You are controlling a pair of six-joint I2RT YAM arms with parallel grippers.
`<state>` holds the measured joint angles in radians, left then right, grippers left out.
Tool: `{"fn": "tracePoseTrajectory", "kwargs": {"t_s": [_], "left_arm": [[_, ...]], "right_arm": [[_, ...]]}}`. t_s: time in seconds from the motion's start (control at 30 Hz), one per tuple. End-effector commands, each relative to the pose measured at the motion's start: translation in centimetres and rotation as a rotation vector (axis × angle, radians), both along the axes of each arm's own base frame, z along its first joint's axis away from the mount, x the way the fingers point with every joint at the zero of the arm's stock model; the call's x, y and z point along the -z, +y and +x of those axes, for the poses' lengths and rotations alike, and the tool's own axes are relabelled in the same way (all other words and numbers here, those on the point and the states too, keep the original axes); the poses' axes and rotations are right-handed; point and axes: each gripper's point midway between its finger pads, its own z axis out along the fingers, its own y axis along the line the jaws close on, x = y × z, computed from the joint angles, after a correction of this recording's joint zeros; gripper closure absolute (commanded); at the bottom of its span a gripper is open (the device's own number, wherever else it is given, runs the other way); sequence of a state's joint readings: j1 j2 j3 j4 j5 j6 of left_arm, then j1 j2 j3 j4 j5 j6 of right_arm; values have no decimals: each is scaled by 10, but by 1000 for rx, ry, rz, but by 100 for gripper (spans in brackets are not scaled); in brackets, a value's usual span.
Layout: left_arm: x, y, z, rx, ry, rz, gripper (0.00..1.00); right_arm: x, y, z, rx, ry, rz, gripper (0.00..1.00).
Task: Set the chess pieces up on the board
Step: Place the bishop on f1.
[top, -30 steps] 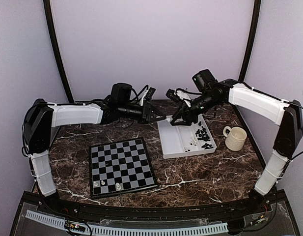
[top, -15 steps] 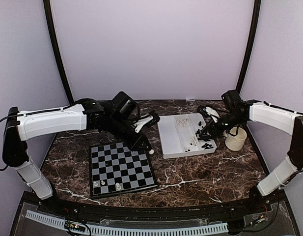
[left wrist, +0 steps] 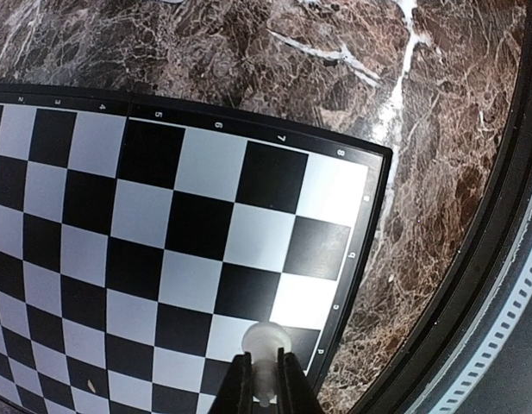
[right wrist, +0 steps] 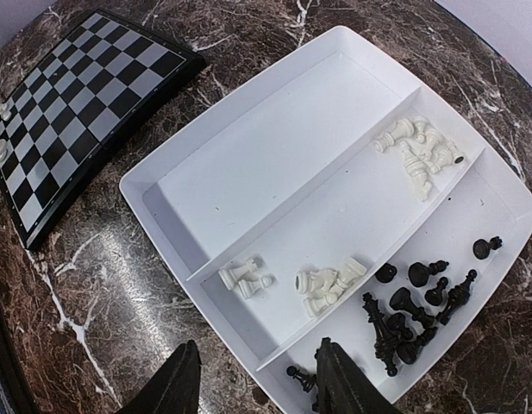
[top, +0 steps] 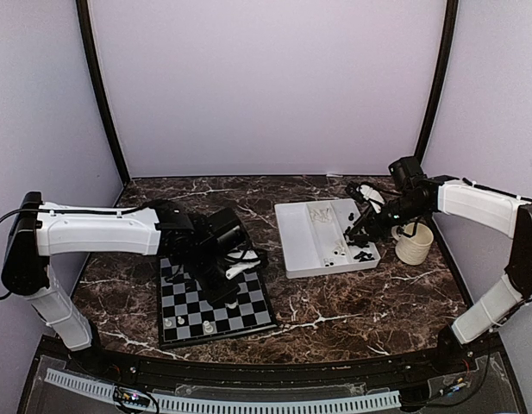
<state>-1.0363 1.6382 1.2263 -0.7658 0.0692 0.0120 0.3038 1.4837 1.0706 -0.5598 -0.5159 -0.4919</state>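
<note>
The board (top: 184, 297) lies at the front left, with three white chess pieces (top: 181, 321) standing along its near edge. My left gripper (top: 232, 297) hangs low over the board's near half. In the left wrist view the gripper (left wrist: 265, 364) is shut on a white piece (left wrist: 266, 341), just above the squares (left wrist: 162, 216) by the rim. My right gripper (right wrist: 259, 379) is open over the near rim of the white tray (right wrist: 274, 155). Loose white pieces (right wrist: 330, 285) lie in the tray's middle strip and black pieces (right wrist: 412, 310) in its right strip.
The tray (top: 304, 237) sits right of the board, with my right gripper (top: 362, 228) above its right side. A cream ribbed mug (top: 414, 242) stands just right of the tray. The board's corner (right wrist: 76, 95) shows left of the tray.
My left arm swung from beside the tray to low over the board's near half, carrying the white piece. The right arm drew back to the tray's right side and its jaws widened.
</note>
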Motion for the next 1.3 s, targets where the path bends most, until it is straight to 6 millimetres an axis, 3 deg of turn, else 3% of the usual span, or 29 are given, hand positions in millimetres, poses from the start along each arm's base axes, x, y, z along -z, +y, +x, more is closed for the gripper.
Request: {"fn": "tracePoseTrajectory", "kwargs": {"t_s": [0.0, 0.43, 0.93, 1.17, 1.27], "left_arm": [[10, 4, -13, 44, 19, 34, 94], [40, -2, -25, 110, 37, 94, 94], [49, -5, -31, 122, 51, 94, 90], [54, -2, -35, 127, 60, 108, 84], [54, -1, -36, 128, 57, 114, 75]], "right_arm": [[-11, 3, 6, 1, -35, 23, 52], [-7, 2, 5, -2, -21, 19, 52], [-4, 4, 6, -7, 2, 18, 52], [-4, 5, 7, -8, 7, 17, 51], [-4, 5, 7, -8, 8, 17, 51]]}}
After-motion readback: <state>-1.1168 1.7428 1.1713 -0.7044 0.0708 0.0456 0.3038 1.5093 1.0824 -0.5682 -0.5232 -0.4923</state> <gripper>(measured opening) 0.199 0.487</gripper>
